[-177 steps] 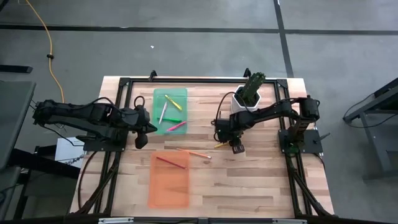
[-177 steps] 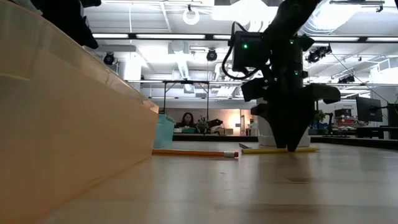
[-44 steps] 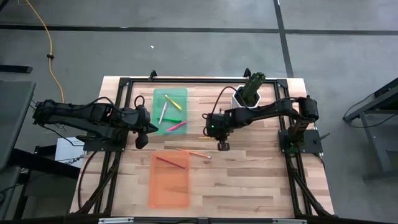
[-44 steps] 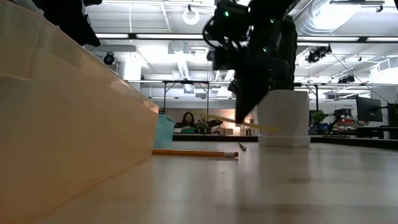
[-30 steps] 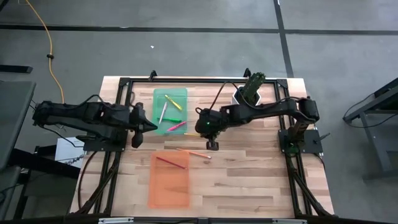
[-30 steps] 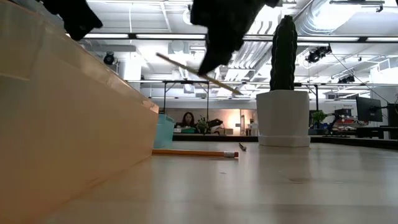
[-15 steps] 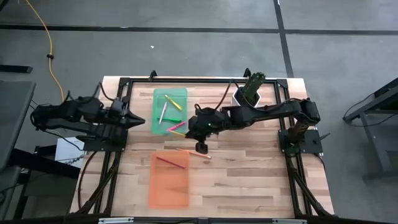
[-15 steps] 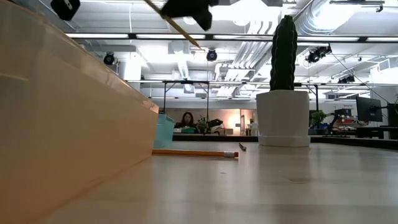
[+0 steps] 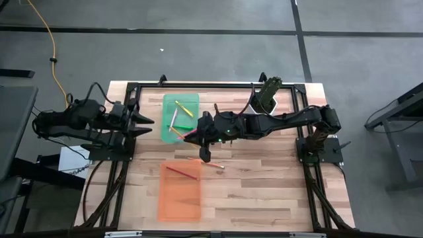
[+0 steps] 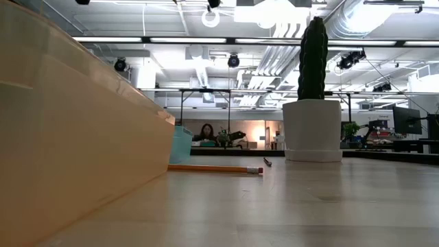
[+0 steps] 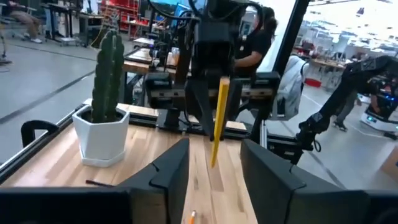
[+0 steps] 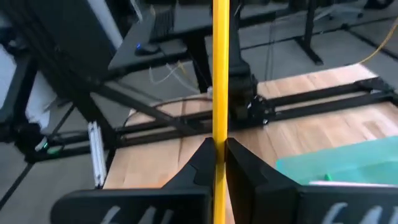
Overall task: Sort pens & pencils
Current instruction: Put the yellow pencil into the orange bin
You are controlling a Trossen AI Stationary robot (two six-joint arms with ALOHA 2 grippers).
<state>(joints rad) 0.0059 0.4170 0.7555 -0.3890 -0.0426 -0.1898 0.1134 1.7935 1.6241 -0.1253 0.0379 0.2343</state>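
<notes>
While the right arm is stretched across the middle of the table (image 9: 277, 192), a yellow pencil (image 12: 220, 93) is held clamped between the closed fingers of the right gripper (image 9: 198, 134), raised above the wood at the near edge of the green tray (image 9: 180, 100). Seen from the left wrist, the same pencil hangs upright in that gripper, in front of the left arm's camera. The left gripper (image 9: 147, 124) is shown at the table's left side, beside the green tray, with its two fingers (image 11: 171, 174) spread apart and nothing between them. Inside the green tray the pens (image 9: 180, 119) are found, among them a green one and a pink one. One red pencil (image 9: 182, 172) is seen lying in the orange tray (image 9: 180, 198), and an orange pencil (image 9: 213, 162) rests on the bare wood between the two trays; in the low view it lies flat on the tabletop. A potted cactus (image 9: 268, 94) stands at the table's far right corner. A person (image 10: 206, 132) is visible seated in the room behind.
</notes>
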